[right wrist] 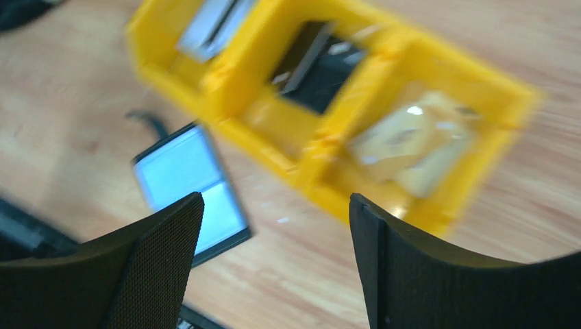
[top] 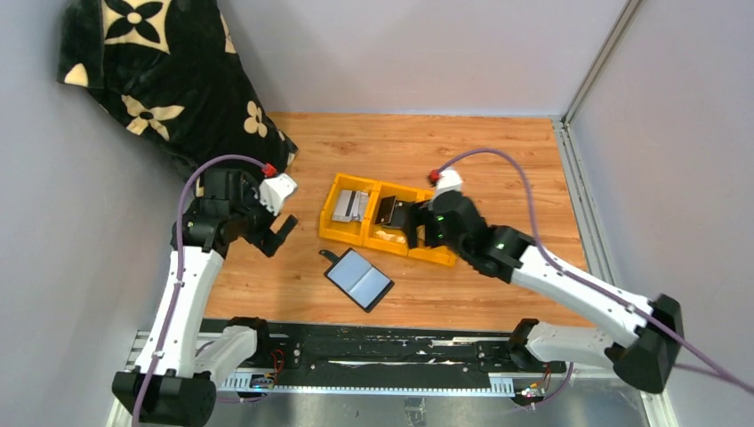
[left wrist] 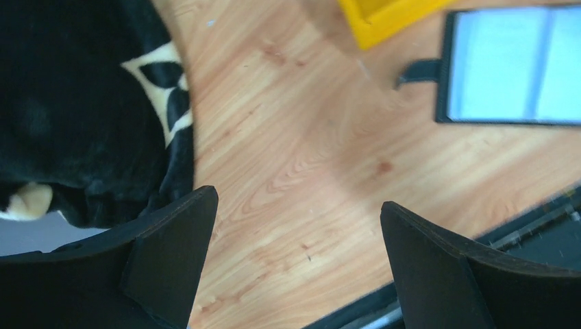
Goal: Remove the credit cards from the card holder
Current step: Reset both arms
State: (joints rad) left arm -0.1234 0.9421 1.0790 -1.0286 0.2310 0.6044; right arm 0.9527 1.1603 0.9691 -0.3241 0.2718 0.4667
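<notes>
Top view's evenly bright and sharp; my right wrist cam smears the yellow tray (right wrist: 236, 72) at 12 o'clock badly.

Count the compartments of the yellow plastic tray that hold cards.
3: the left compartment of the yellow plastic tray holds a silvery-grey card, the middle a black card, the right a tan card. More cards may lie hidden beneath.

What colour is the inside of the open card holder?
The card holder is pale grey-blue inside, with a black edge; clearest in the left wrist view.
</notes>
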